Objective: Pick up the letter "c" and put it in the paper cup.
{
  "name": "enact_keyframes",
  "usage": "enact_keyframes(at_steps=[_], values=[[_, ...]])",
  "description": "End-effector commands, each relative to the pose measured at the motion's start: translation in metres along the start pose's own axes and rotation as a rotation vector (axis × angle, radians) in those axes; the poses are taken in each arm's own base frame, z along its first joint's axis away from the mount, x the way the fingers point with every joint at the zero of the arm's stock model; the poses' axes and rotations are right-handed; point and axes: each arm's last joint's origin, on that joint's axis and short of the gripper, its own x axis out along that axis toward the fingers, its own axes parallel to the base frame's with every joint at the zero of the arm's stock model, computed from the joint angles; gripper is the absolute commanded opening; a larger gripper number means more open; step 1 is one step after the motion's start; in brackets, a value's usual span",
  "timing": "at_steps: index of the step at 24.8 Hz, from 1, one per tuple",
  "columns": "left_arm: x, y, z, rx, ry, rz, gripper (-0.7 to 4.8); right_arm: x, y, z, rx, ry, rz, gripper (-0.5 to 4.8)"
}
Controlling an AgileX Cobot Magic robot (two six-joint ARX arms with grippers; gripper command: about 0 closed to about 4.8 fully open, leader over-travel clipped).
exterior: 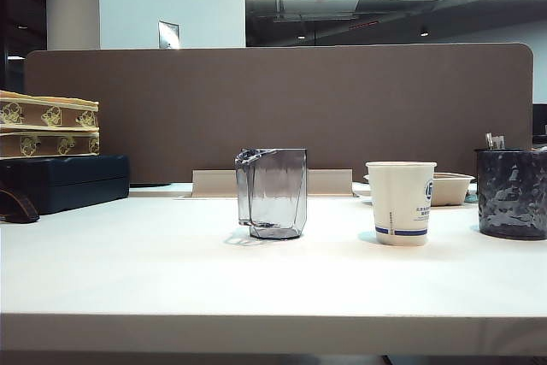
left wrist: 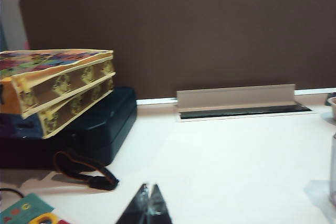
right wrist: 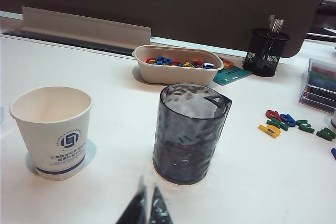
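The white paper cup point(exterior: 402, 203) with its blue stripe stands upright and looks empty point(right wrist: 51, 129). A small red curved piece point(right wrist: 272, 114) lies among loose coloured letters beyond the dark tumbler point(right wrist: 190, 132); it may be the letter "c", but it is too small to be sure. My right gripper point(right wrist: 147, 188) hangs low over the table, between the paper cup and the tumbler and short of both, shut with nothing held. Over bare table near a black strap point(left wrist: 86, 171), my left gripper point(left wrist: 148, 187) is shut and empty. Neither gripper shows in the exterior view.
A clear grey faceted cup point(exterior: 272, 192) stands mid-table. A beige bowl point(right wrist: 176, 74) holds several coloured letters, and a black mesh pen holder point(right wrist: 266, 52) stands behind it. Patterned boxes point(left wrist: 58, 93) sit stacked on a dark case point(left wrist: 100, 129) at the left. A brown partition point(exterior: 282, 108) closes the back.
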Motion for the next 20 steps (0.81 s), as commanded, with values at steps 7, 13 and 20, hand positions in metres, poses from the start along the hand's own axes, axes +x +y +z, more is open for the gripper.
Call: enact_keyframes(at_steps=[7,13,20], values=[[-0.0002,0.0044,0.0015,0.003,-0.008,0.064,-0.04,-0.0001,0.0002,-0.001,0.001,-0.008,0.0,0.1],[-0.0004,0.0052,-0.0035,-0.058,0.042,0.07,-0.04,-0.0001,0.0002,-0.001,0.001,-0.008,0.0,0.09],[-0.0006,0.0072,-0.0038,-0.076,0.043,0.088,-0.03,-0.0001,0.0002,-0.001,0.001,-0.008,0.0,0.1]])
